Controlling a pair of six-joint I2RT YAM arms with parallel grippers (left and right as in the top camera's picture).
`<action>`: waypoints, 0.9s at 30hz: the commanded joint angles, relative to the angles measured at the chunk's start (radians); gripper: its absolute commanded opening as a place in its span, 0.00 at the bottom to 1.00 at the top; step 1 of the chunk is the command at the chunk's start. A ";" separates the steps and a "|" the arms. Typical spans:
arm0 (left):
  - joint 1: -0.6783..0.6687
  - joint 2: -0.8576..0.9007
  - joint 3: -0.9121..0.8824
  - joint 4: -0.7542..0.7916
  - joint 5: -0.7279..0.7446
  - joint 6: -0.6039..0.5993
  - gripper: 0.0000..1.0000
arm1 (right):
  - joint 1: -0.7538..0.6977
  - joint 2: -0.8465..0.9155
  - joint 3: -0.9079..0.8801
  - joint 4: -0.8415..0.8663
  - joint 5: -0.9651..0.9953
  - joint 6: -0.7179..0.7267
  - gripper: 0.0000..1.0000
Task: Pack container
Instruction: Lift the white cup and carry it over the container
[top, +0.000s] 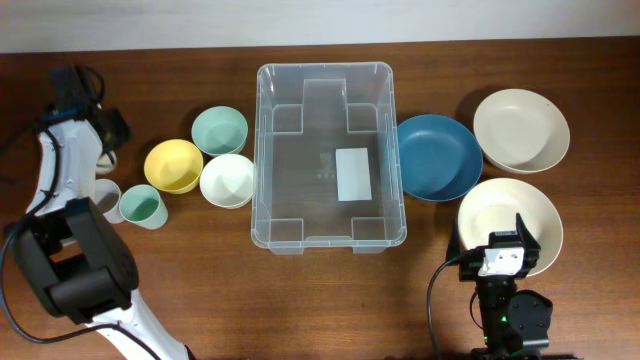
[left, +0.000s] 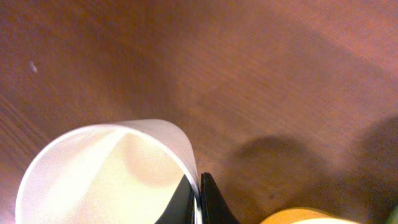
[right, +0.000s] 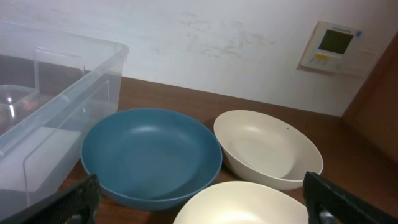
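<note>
Clear container (top: 262, 150) sits in the middle of the desk (top: 300, 300), only its label (top: 353, 173) inside; packing not begun. Bowls (top: 436, 155) and cups (top: 142, 207) all outside. Left end effector (left: 199, 200) pinches the rim of a white cup (left: 93, 174). Right end effector (right: 205, 199) wide, empty, by a cream bowl (right: 249, 205).

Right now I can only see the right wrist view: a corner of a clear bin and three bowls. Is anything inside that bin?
Observer: No. From overhead the container holds nothing; only a white label shows on its base.
Operator: What is on the far side of it, away from my bowls?
Observer: Three smaller bowls close together: a yellow bowl, a mint bowl and a white bowl. A teal cup stands farther out.
</note>
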 joint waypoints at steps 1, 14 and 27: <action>-0.038 0.002 0.153 -0.047 0.005 0.003 0.01 | -0.007 -0.006 -0.005 -0.005 0.016 -0.003 0.99; -0.320 0.002 0.795 -0.362 0.336 0.058 0.01 | -0.007 -0.006 -0.005 -0.005 0.016 -0.003 0.99; -0.695 0.007 0.826 -0.463 0.344 0.111 0.01 | -0.007 -0.006 -0.005 -0.005 0.016 -0.003 0.99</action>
